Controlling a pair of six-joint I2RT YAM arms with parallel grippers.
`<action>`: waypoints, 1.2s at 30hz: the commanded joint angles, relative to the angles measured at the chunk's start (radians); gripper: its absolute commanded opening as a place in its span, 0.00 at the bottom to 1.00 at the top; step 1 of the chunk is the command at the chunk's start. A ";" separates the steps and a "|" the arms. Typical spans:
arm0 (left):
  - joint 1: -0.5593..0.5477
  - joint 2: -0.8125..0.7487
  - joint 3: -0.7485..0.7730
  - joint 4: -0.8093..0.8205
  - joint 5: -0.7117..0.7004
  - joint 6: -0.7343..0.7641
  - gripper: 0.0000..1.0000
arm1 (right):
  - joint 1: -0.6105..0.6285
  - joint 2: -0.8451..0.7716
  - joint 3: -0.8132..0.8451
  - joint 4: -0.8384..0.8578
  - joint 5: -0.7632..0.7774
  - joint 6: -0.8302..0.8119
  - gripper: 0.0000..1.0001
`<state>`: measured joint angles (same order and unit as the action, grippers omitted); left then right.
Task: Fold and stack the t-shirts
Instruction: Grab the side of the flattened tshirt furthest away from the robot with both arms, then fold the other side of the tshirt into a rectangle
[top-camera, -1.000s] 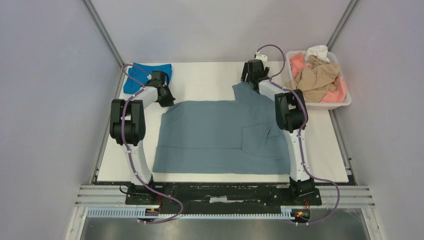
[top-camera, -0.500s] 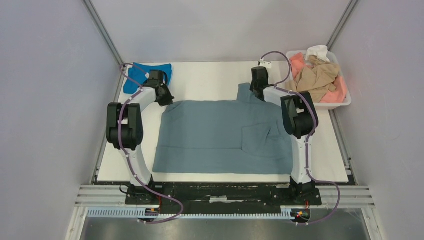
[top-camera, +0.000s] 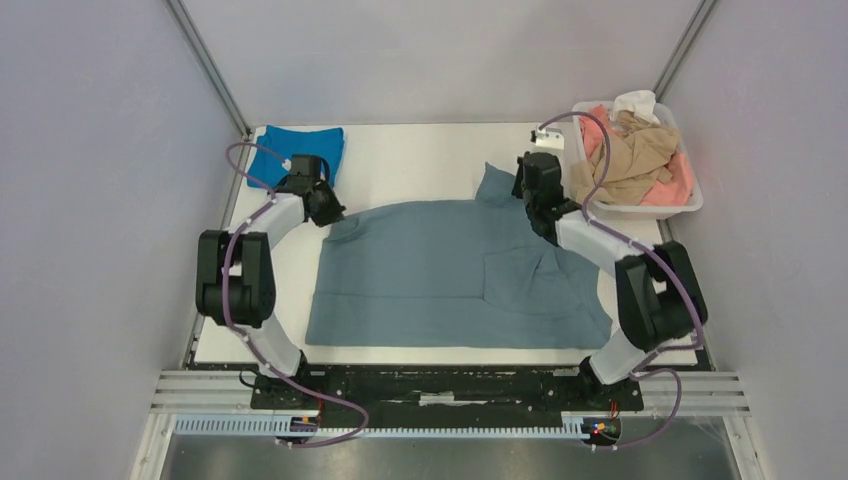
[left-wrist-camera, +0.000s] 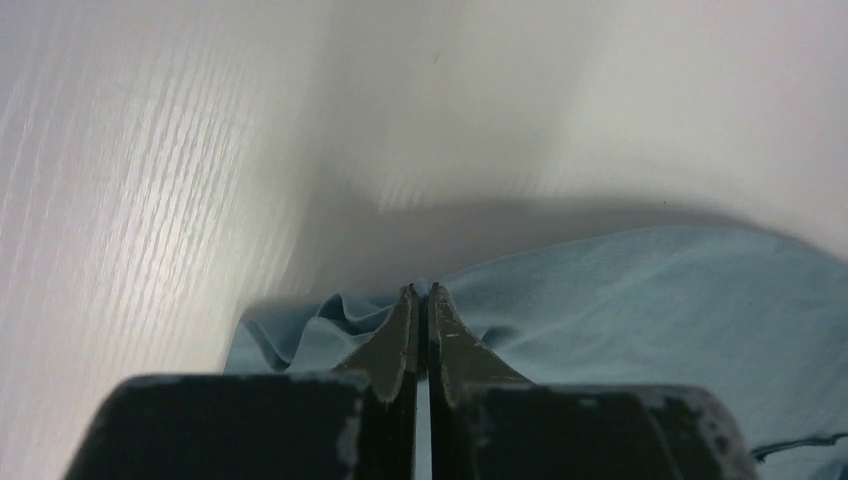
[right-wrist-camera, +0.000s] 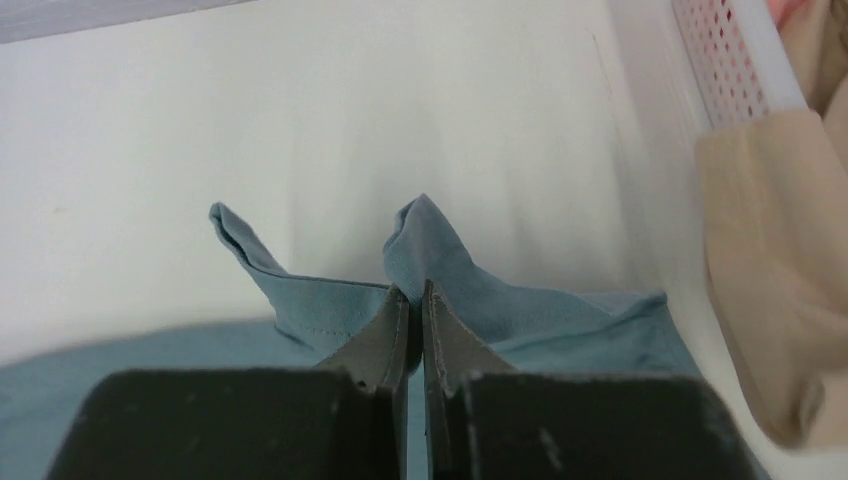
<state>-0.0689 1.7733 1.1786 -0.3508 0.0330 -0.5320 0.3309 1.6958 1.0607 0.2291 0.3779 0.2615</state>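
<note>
Swung outward, left pincer (left-wrist-camera: 422, 290) and right pincer (right-wrist-camera: 412, 290) seemingly clamp grey-blue t-shirt's (top-camera: 440, 270) far edge.

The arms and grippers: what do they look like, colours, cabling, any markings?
The left arm and the right arm are alike: white links between chunky black joint housings, each trailed by a looping purple cable. A small white block sits atop the right wrist. The fingers are dark grey wedges tapering to narrow tips, their black mounts scuffed pale at the edges. No lettering shows.
</note>
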 joint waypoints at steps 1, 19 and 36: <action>-0.003 -0.151 -0.110 0.069 -0.007 -0.081 0.02 | 0.036 -0.205 -0.174 0.051 0.063 -0.007 0.00; -0.003 -0.536 -0.410 0.065 -0.058 -0.105 0.02 | 0.075 -0.836 -0.553 -0.214 -0.075 0.065 0.01; -0.003 -0.670 -0.521 -0.072 -0.192 -0.149 0.54 | 0.132 -1.151 -0.781 -0.648 -0.247 0.242 0.24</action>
<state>-0.0723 1.1862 0.6559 -0.3450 -0.0521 -0.6231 0.4526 0.6430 0.3157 -0.2089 0.2169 0.4255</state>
